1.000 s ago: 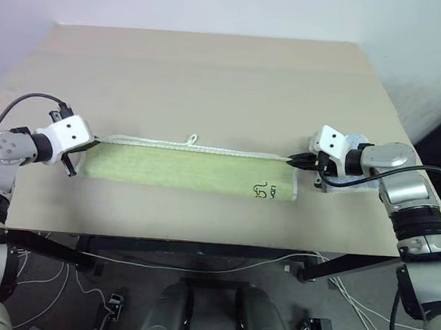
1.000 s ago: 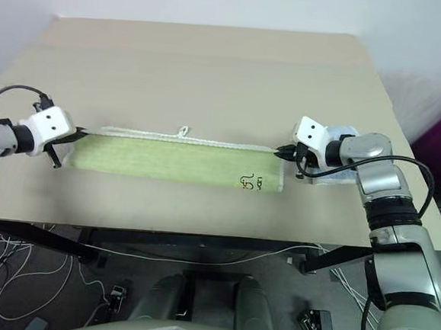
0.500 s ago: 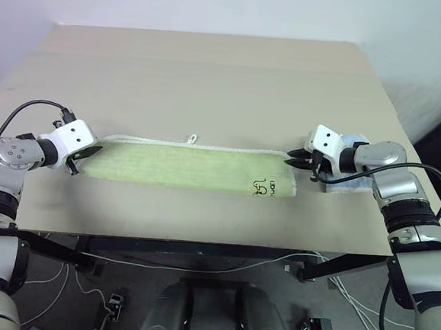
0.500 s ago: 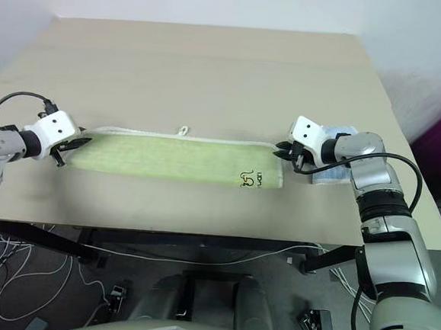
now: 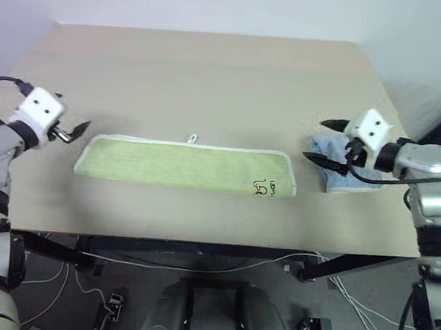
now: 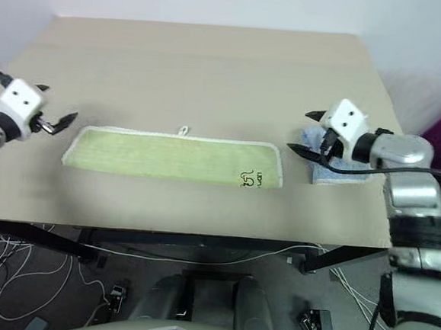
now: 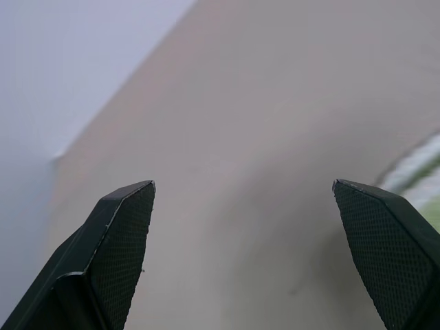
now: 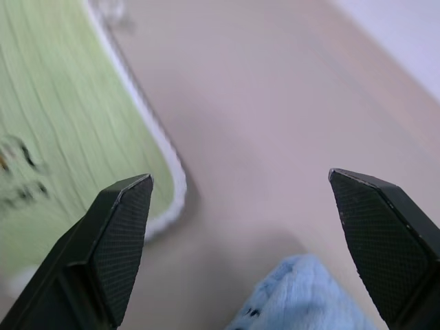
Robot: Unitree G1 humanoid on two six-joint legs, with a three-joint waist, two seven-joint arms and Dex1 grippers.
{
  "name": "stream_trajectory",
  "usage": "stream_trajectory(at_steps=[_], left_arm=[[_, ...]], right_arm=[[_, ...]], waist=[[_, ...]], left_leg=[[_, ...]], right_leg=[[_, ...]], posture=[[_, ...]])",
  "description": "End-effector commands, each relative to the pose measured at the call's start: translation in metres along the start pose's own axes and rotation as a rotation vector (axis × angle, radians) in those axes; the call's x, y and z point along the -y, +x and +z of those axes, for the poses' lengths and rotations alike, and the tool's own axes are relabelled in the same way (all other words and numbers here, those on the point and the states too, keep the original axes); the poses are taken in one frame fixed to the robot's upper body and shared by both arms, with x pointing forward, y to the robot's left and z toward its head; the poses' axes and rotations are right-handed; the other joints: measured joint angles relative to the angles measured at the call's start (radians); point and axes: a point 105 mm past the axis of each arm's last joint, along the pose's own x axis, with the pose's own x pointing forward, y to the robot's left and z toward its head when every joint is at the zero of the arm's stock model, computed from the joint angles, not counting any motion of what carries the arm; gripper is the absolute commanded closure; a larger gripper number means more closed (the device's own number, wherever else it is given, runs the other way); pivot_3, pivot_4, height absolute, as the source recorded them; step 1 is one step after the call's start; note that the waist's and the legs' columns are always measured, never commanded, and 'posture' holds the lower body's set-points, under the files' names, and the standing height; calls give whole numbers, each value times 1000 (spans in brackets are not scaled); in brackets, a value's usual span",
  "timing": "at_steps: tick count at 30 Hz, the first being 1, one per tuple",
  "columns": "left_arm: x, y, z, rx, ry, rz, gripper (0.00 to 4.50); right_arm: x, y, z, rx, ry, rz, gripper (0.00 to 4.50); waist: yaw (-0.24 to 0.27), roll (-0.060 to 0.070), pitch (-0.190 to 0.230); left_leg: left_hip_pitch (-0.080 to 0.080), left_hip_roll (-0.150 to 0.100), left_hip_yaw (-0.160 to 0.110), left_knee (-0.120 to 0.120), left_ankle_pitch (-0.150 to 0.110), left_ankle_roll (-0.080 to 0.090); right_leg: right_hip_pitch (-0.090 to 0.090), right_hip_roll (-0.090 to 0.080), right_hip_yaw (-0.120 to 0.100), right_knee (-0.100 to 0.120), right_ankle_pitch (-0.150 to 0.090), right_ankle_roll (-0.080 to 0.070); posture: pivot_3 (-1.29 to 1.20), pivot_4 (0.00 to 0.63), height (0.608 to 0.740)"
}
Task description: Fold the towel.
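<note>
1. The towel (image 5: 186,165) lies flat on the table (image 5: 212,73) as a long, narrow green strip, toward the table's near edge.
2. Its long axis runs left to right across the table, roughly parallel to the near edge.
3. A small dark printed logo (image 5: 265,188) sits near the towel's right end, on the near side. The mark is a squiggle with a few letters beside it.
4. White stitched edging (image 5: 237,149) runs along the far side and curves around the right end.
5. A small white loop tag (image 5: 193,139) sticks out from the far edge, near the middle of the strip.
6. The left gripper (image 5: 69,132) hangs just off the towel's left end, apart from the cloth. Its two black fingers (image 7: 120,240) are spread wide with nothing between them.
7. The right gripper (image 5: 328,143) hangs just off the towel's right end, also apart from it. Its fingers (image 8: 117,237) stand wide apart and empty.
8. A smaller light blue cloth (image 5: 344,172) lies on the table right of the towel, partly under the right gripper.
</note>
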Motion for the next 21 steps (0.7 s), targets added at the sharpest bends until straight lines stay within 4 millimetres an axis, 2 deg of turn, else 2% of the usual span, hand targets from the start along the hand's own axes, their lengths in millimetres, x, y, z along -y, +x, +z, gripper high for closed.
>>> stream_trajectory(at_steps=[1,3,6,9,12,16,19,21], left_arm=[[-8,-9,23,134,-60,52,143],[3,-10,28,172,-95,28,143],[32,-12,39,242,-150,-72,143],[55,-13,50,285,-171,-162,143],[88,-8,71,374,-226,-276,143],[142,-8,83,408,-223,-480,143],[161,-10,87,421,-251,-550,143],[176,-14,92,438,-278,-619,143]], right_arm=[[-19,-13,14,73,242,-1,75],[-32,-15,8,77,391,-7,75],[-55,-15,2,103,680,10,75],[-67,-12,-4,120,902,-6,75],[-79,-17,-28,93,1144,-31,75],[-92,-20,-42,61,1305,-22,75],[-100,-18,-48,53,1389,-27,75],[-107,-9,-55,54,1477,-63,75]], waist=[[2,0,0],[3,0,0],[6,-1,0],[6,-1,-1],[18,-2,-1],[27,-1,-2],[24,-1,-2],[20,-1,-2]], left_leg=[[0,0,0,0,0,0],[0,0,0,1,0,0],[0,0,0,1,0,0],[0,0,0,0,0,0],[0,0,0,0,0,0],[0,-1,0,0,0,0],[1,0,0,0,0,0],[1,0,0,0,0,0]], right_leg=[[0,0,0,0,0,0],[1,0,0,0,0,0],[1,-1,0,0,0,0],[1,-1,1,0,0,0],[1,-1,1,-1,0,0],[2,-2,1,-2,0,0],[2,-1,1,-1,0,0],[2,0,1,-1,0,0]], posture=[[0,150,740],[0,150,740],[0,150,740],[0,150,740],[0,150,740],[0,150,740],[0,150,740],[0,150,740]])
